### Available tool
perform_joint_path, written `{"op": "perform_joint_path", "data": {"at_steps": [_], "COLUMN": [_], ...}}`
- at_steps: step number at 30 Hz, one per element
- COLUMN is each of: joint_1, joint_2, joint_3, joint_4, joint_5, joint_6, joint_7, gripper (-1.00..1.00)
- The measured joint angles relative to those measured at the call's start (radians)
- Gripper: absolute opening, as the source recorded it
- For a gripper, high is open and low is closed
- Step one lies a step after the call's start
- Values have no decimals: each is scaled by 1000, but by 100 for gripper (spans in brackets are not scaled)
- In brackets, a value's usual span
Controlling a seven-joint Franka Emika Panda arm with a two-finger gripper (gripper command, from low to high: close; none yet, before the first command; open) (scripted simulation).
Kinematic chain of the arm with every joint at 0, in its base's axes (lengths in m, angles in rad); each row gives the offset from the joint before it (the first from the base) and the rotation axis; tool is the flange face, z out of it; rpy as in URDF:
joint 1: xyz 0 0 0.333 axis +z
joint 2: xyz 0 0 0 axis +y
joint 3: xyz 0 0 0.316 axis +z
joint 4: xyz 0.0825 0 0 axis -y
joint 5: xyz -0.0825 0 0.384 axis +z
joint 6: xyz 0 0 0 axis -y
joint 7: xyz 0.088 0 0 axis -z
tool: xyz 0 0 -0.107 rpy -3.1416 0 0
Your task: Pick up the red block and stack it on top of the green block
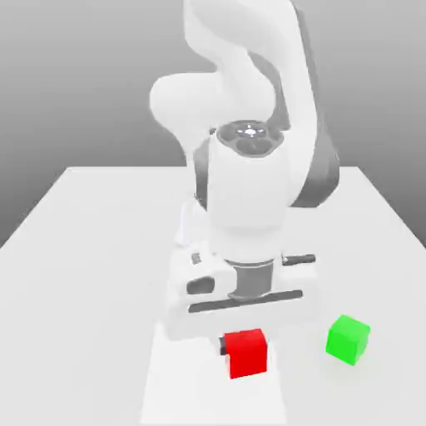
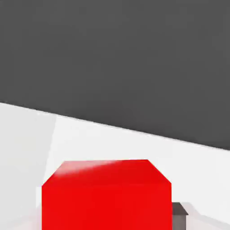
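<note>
The red block (image 1: 247, 353) is held up above the white table, near the front, directly under my hand. My gripper (image 1: 246, 343) has come down over it; a dark fingertip (image 1: 223, 343) presses against the block's side toward the exterior view's left. In the hand view the red block (image 2: 106, 195) looms large and close, with a dark finger pad (image 2: 179, 214) tight against one side. The jaws are shut on the block. The green block (image 1: 348, 339) stands alone on the table, a short way off toward the exterior view's right.
The white table (image 1: 75, 250) spreads out on all sides of the blocks. The arm's white body rises behind and above the hand and hides the table's middle. A grey backdrop lies beyond the far edge.
</note>
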Motion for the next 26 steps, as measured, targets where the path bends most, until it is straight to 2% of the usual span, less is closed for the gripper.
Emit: {"op": "perform_joint_path", "data": {"at_steps": [10, 12, 16, 17, 23, 26], "joint_1": [243, 301, 289, 292, 294, 289], "joint_2": [-126, -99, 32, 56, 68, 1], "joint_3": [126, 126, 85, 78, 74, 87], "joint_4": [-107, -115, -112, -111, -111, -114], "joint_5": [24, 15, -41, -53, -59, -25], "joint_6": [-18, 16, 142, 164, 176, 114], "joint_7": [-103, -104, -66, -57, -53, -78], "gripper": [-100, -100, -100, 100, 100, 100]}}
